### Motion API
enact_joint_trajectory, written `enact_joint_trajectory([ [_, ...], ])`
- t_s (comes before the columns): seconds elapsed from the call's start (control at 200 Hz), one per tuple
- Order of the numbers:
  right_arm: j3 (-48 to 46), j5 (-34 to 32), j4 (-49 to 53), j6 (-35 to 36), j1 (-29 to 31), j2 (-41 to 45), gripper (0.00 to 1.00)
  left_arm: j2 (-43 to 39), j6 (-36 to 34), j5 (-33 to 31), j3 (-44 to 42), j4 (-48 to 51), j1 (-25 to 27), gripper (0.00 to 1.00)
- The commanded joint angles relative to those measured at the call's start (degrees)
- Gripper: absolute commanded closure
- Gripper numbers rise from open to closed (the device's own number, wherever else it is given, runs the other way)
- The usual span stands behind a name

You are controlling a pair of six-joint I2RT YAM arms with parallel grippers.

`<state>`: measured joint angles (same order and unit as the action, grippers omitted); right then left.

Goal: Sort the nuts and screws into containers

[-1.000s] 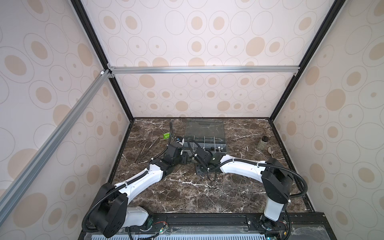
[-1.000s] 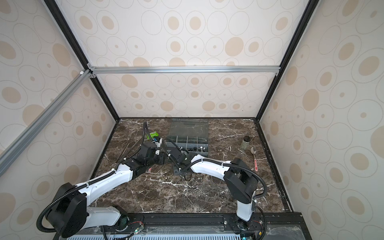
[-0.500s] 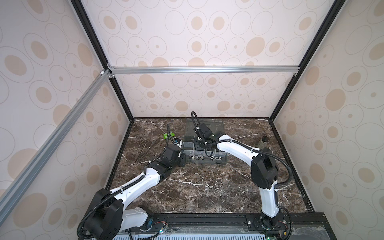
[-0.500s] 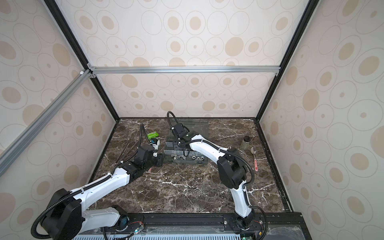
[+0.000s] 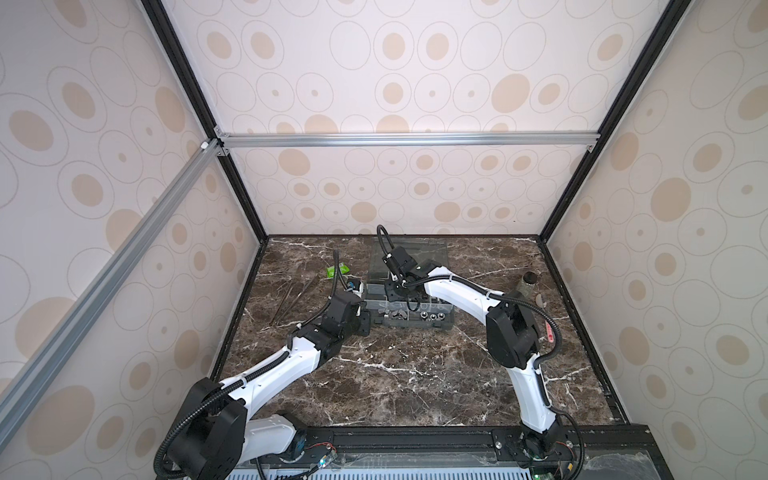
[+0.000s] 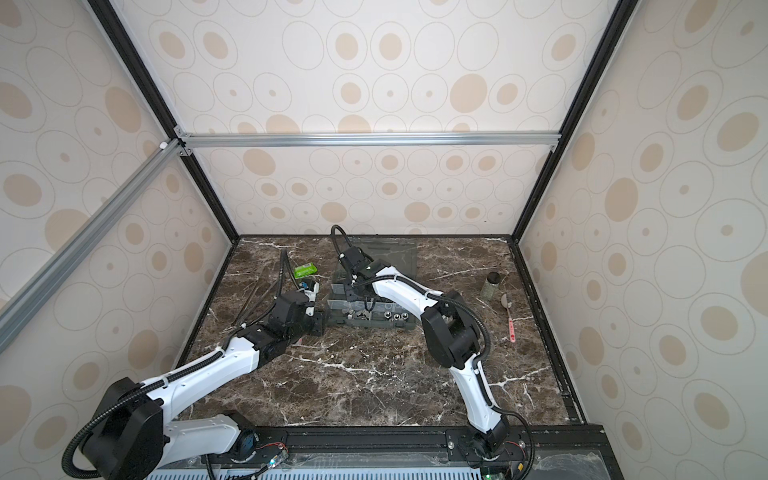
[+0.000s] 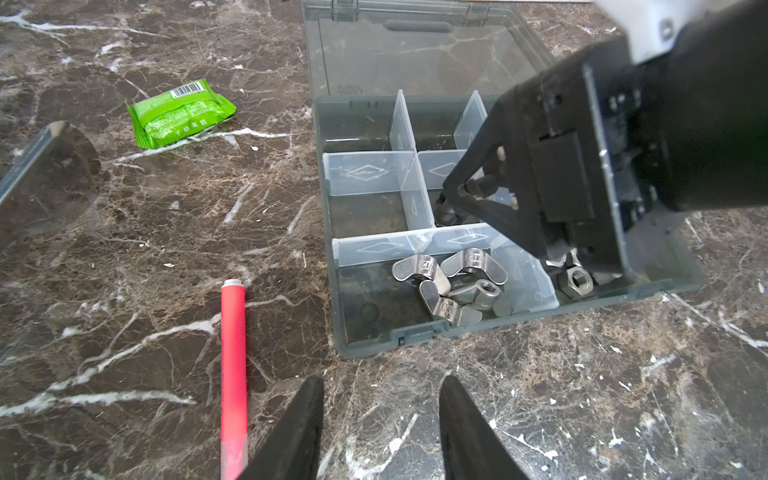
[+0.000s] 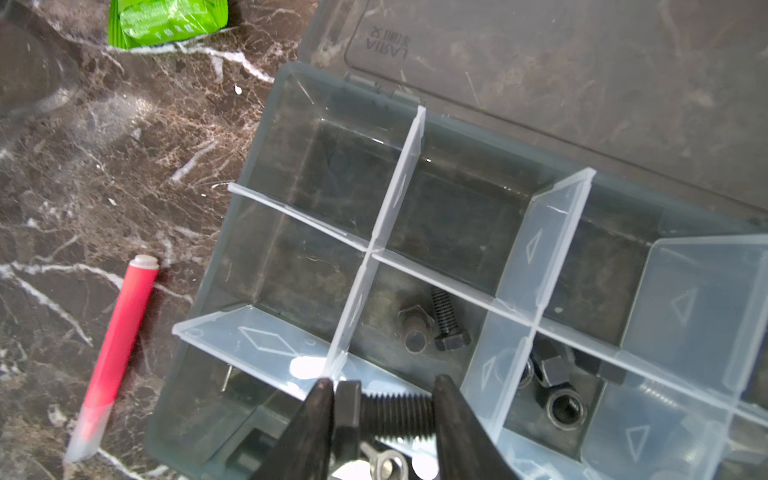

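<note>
The grey organiser box (image 5: 419, 328) (image 6: 374, 327) (image 7: 415, 336) lies open at the table's back middle. My right gripper (image 5: 405, 301) (image 6: 361, 301) (image 8: 383, 382) hangs over its containers, shut lengthwise on a black screw (image 8: 395, 415) above a clear divider. Two more black screws (image 8: 444, 320) lie in the middle compartment and black nuts (image 8: 557, 395) in the one beside it. Silver wing nuts (image 7: 453, 282) and hex nuts (image 7: 575, 282) fill the front row. My left gripper (image 5: 365, 322) (image 6: 319, 323) (image 7: 382, 386) stands open and empty over the marble at the box's front left corner.
A green packet (image 5: 334, 272) (image 7: 178, 112) and long tweezers (image 5: 291, 301) lie left of the box. A red pen (image 7: 233, 374) (image 8: 116, 353) rests beside its left wall. The lid (image 7: 415, 54) lies flat behind. A black-capped jar (image 5: 527, 284) stands at the right.
My right gripper rose from the marble in front of the box and swung over its compartments with the black screw. The left gripper drew back a little to the left.
</note>
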<state>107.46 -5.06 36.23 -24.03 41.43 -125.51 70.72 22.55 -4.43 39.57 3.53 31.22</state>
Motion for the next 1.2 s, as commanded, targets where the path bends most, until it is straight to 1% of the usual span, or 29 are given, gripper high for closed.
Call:
enact_joint_trajectory([
  [0.0, 2.38, 0.93, 1.64, 0.20, -0.31, -1.31, 0.53, -0.05, 0.57, -0.76, 0.35, -0.41, -0.59, 0.54],
  [0.085, 2.36, 0.95, 1.79, 0.12, -0.36, -1.15, 0.51, -0.14, 0.57, -0.91, 0.33, -0.32, -0.56, 0.54],
  [0.29, 1.12, 0.84, 1.49, 0.04, -0.41, 0.14, 0.51, -0.35, 0.57, -1.20, 0.34, -0.36, -0.62, 0.54],
  [0.69, -5.77, -0.08, -0.65, -0.16, -1.27, 6.04, 0.51, -0.37, 0.15, -2.20, 0.88, -0.94, -0.58, 0.54],
  [0.955, -13.50, -2.83, -2.80, 0.04, -2.67, 14.24, 0.51, -1.02, -0.62, -3.57, 0.95, -2.12, -0.72, 0.54],
  [1.195, -20.22, -6.57, -3.26, 1.79, -4.94, 22.68, 0.51, -3.15, -1.71, -6.60, 0.93, -2.66, -1.18, 0.54],
])
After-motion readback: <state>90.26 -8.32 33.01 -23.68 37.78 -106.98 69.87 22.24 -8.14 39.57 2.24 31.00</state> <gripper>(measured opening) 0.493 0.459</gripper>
